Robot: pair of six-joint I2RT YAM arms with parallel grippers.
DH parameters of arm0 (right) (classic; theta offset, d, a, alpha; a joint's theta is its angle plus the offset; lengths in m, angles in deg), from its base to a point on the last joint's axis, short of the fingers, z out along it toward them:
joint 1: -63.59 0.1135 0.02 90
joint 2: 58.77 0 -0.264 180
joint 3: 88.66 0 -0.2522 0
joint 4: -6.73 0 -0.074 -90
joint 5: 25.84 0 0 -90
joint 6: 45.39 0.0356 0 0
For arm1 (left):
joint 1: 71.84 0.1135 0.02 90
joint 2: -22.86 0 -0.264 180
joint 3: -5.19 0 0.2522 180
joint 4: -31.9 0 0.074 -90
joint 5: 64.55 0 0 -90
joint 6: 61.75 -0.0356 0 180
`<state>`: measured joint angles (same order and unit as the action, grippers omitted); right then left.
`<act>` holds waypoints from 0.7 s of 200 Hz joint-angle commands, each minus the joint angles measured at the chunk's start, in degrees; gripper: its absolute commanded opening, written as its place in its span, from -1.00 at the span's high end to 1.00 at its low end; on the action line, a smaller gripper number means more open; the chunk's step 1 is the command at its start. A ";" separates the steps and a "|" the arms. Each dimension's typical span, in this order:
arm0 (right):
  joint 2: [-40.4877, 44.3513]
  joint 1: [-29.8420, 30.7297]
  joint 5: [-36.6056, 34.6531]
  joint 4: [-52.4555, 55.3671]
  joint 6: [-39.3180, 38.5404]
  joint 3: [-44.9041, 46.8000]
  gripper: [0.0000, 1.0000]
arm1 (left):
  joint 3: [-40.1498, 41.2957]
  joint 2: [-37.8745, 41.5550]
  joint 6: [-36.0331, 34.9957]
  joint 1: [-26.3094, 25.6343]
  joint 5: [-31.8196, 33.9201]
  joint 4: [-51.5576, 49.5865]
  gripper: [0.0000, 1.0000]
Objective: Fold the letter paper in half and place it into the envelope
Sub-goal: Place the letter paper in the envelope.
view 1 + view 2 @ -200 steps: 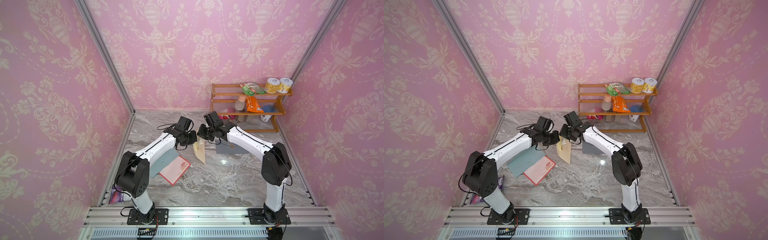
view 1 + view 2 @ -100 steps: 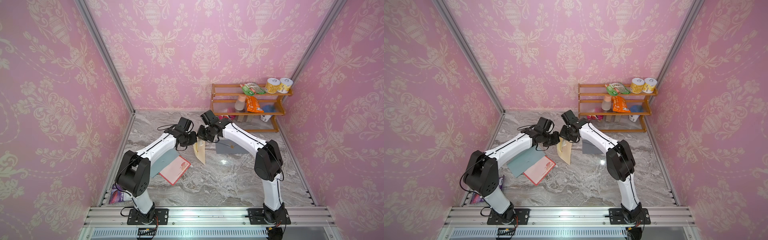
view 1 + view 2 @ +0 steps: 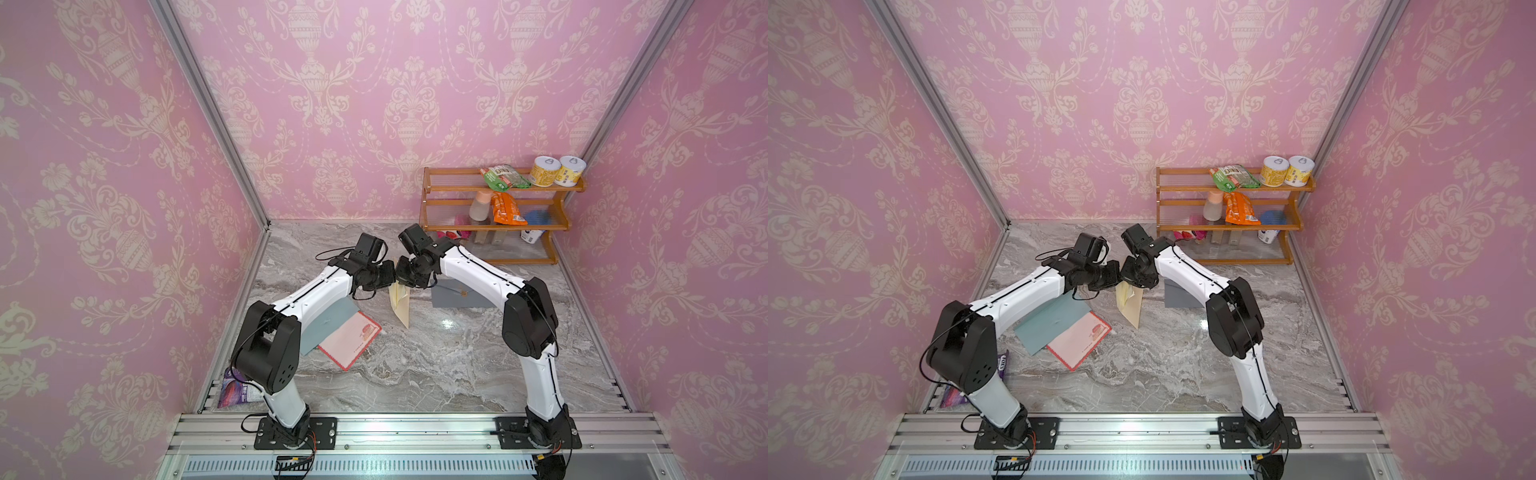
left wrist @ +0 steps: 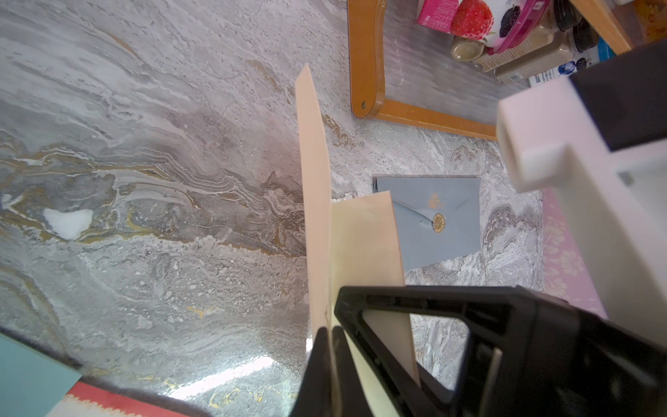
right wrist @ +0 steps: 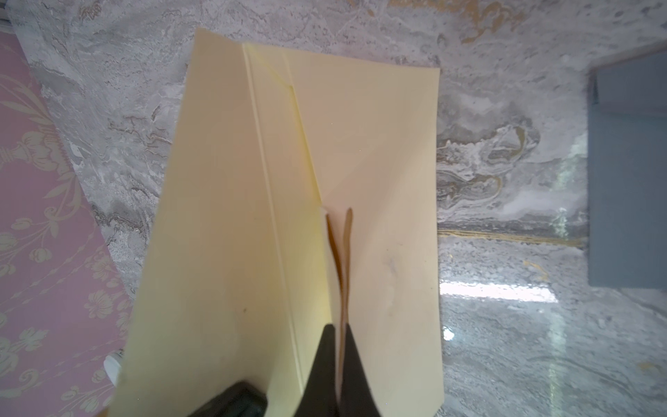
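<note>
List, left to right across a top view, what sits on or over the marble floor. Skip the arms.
purple packet → red-bordered card → cream paper → grey envelope → wooden shelf

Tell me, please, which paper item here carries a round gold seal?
The grey-blue envelope lying on the table near the wooden shelf; the cream one held aloft, the teal sheet and the red-bordered sheet show no seal.

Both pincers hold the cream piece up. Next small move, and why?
Probably let go with the right pincer and move that one up, while the left keeps hold: left pincer and right pincer are both shut on the cream envelope, which hangs upright, and a paler sheet seems already tucked between its layers.
</note>
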<state>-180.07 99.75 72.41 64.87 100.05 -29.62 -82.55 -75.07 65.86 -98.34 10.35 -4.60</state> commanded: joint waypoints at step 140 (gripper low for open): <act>5.97 -2.50 2.68 -0.34 -3.78 2.38 1.00 | 1.20 0.56 -1.48 -0.51 -1.15 0.95 1.00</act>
<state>-175.37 97.68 73.94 64.48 96.10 -28.55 -82.22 -75.07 65.62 -98.34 10.33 -3.73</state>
